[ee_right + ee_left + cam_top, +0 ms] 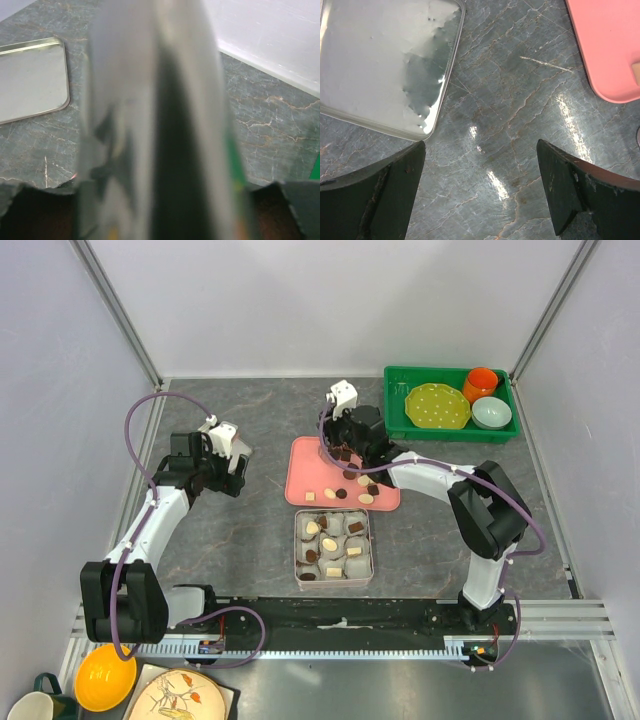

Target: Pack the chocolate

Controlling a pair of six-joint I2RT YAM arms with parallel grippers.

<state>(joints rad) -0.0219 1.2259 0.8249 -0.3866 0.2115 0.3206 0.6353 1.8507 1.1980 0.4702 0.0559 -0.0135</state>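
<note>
Several chocolate pieces (pixel 340 494), dark brown and cream, lie on the pink tray (pixel 305 465). More sit in white paper cups inside the square tin (pixel 297 545) in front of it. My right gripper (pixel 345 448) hangs over the tray's far end, next to a brown piece (pixel 343 453). In the right wrist view its fingers (pixel 295 210) stand apart, and a blurred grey and dark shape (pixel 162 125) fills the gap, so a grip cannot be judged. My left gripper (pixel 481 165) is open over bare table, left of the tray (pixel 610 45).
The tin's lid (pixel 380 65) lies flat on the table by my left gripper. A green bin (pixel 450 430) at the back right holds a yellow plate (pixel 437 405), an orange cup (pixel 481 383) and a bowl (pixel 491 412). A yellow bowl (pixel 105 678) sits at the near left.
</note>
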